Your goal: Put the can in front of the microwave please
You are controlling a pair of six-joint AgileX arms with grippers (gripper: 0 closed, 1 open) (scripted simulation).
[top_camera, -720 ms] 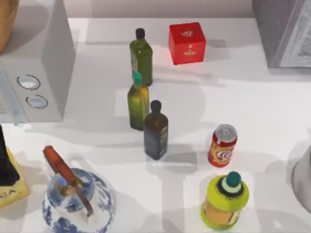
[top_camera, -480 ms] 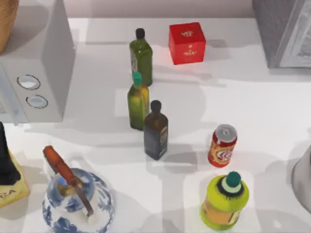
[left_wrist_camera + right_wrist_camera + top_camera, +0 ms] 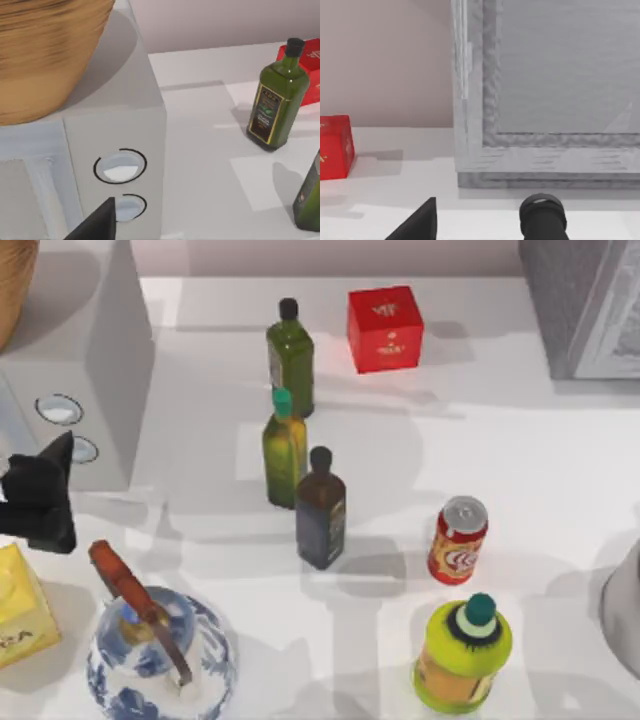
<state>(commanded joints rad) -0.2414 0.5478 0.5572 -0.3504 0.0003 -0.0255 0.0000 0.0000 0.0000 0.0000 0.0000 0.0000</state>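
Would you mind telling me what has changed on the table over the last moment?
The left gripper has moved in from the table's left edge to just in front of the microwave, partly covering its lower dial. It holds nothing. The can, the bottles, the red box and the teapot stayed put.

You have a red can [image 3: 458,541] with a silver top and a white-and-yellow emblem on the white table [image 3: 520,440]. Beside it stands a lime-green bottle [image 3: 461,653] with a teal cap and an orange label. The microwave [image 3: 85,360] at the table's left edge is light grey with two white dials ringed in black. Your left gripper [image 3: 40,495] is black. Near the far edge sits a red box [image 3: 385,328] with pale markings. The teapot [image 3: 160,655] is white with blue patterning.
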